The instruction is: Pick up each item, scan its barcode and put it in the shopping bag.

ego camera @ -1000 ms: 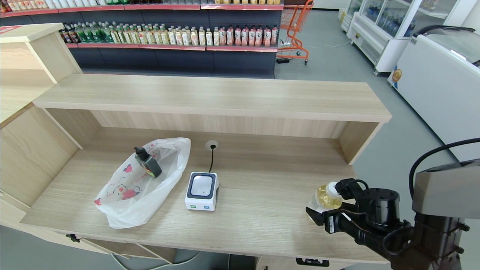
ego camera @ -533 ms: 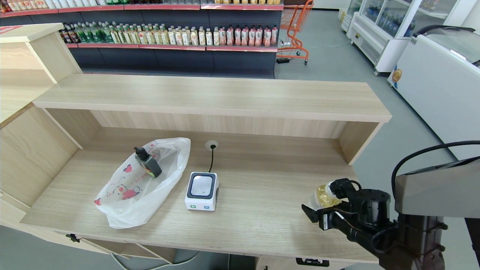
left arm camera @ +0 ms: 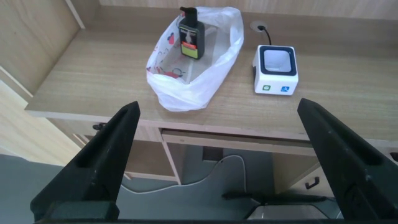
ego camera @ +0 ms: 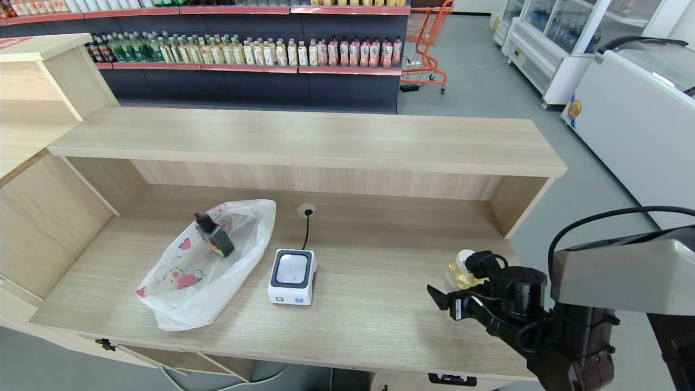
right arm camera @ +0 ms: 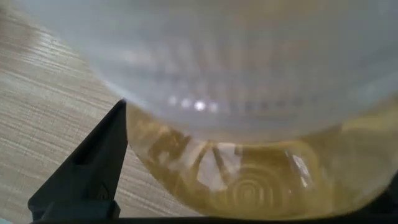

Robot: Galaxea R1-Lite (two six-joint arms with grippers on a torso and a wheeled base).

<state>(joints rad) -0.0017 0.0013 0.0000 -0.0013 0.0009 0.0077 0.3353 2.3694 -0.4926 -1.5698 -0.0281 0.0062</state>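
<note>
Right hand (ego camera: 453, 278) hides most of the bottle (ego camera: 457, 269).

A clear bottle (right arm camera: 249, 168) of yellow liquid sat very close to the lens, much of it pale and blurred, with a dark gripper finger (right arm camera: 93, 174) touching its side over the light wood-grain counter (right arm camera: 43, 93).

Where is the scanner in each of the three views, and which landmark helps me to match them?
Head view: the scanner stands mid-counter, just right of the bag.
Left wrist view: the scanner stands on the counter beside the bag.
Right wrist view: not in it; the bottle is close up over the wood.
Shared landmark: the wooden counter, in all three views.
</note>
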